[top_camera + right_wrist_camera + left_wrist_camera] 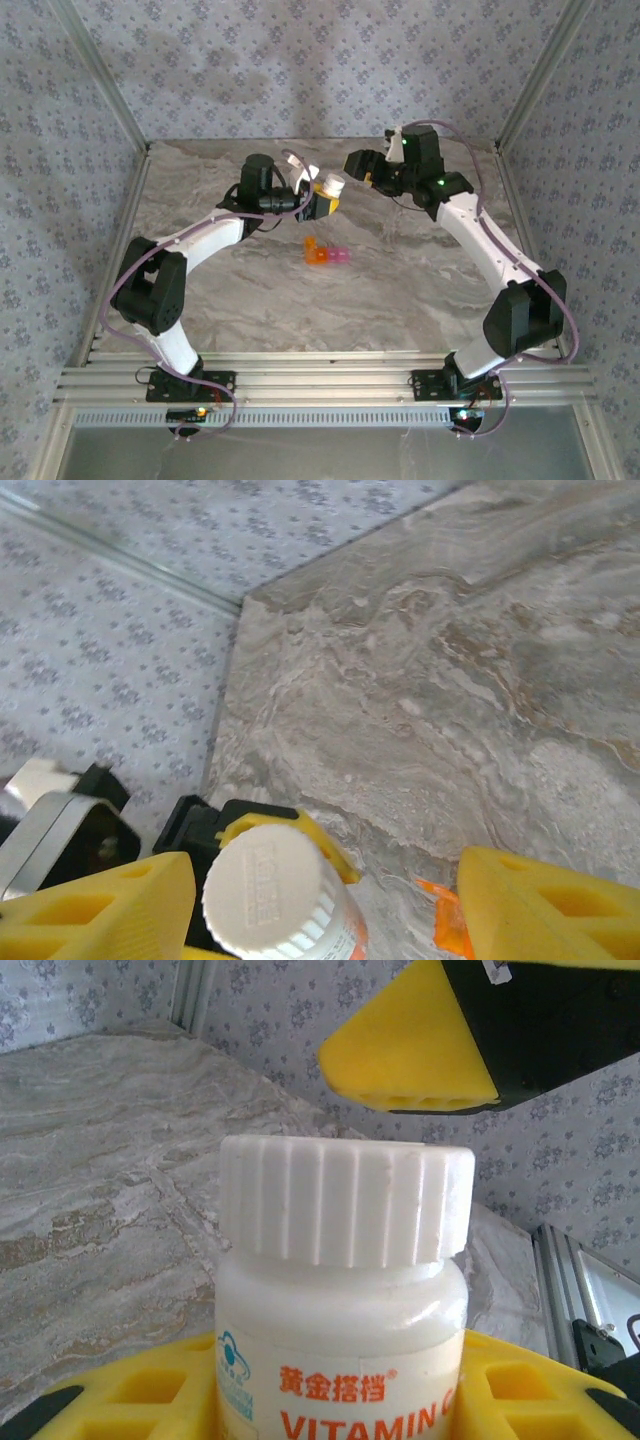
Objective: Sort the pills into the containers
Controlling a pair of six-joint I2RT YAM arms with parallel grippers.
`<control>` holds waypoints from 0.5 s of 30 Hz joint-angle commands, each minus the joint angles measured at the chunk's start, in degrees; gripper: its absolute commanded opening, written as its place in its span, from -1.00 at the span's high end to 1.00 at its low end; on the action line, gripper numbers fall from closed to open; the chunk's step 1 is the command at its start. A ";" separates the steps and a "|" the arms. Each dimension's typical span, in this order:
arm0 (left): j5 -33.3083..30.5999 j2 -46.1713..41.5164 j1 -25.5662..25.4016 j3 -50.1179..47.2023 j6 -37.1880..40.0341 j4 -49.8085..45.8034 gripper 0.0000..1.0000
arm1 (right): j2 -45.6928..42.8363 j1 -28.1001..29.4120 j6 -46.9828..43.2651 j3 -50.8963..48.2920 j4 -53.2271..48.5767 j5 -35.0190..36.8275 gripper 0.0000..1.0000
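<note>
**Two-arm bottle handling above the middle of the grey marbled surface (420, 290).** The left claw (335, 1400) is clamping the body of a small white cylindrical plastic bottle (340, 1310) between its yellow fingers. It is holding the bottle clear of the surface, cap end pointing toward the right claw (330, 865). A ribbed white screw cap (345, 1200) is sitting on the bottle's neck.

The right claw is standing open a short way from that cap and gripping nothing. One yellow finger (100, 910) is nearer the cap, and the other is farther from it.

The containers (326, 254) are a tiny strip of joined translucent plastic compartments, one orange and the others pink-purple. They are lying on the surface just near of the bottle, untouched.

**Hazards, as judged from this arrangement:**
- **Off-centre closing.** The right claw is still short of the cap, and if it arrives off-centre, a closing stroke would probably land one finger first and push the bottle sideways in the left claw.
- **Slipping under twist.** The bottle body is smooth and round, so twisting the cap may spin the whole bottle instead of loosening the thread.
- **Dropped cap.** A cap that comes free and slips out would be falling toward the light strip and could knock it away.
- **Spilled pills.** Each compartment looks narrow next to the bottle, so pills poured from it may scatter across the surface.
</note>
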 commanded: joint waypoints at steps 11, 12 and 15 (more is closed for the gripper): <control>1.48 -0.85 0.33 2.60 3.14 -2.18 1.00 | 5.24 5.17 2.69 6.42 -3.73 4.32 -0.45; 1.39 -0.68 0.30 2.65 3.15 -2.16 1.00 | 5.60 5.47 2.65 6.71 -3.95 4.15 -0.44; 1.48 -0.33 0.31 3.14 3.00 -2.15 1.00 | 6.53 6.04 2.26 7.30 -4.51 4.13 -0.40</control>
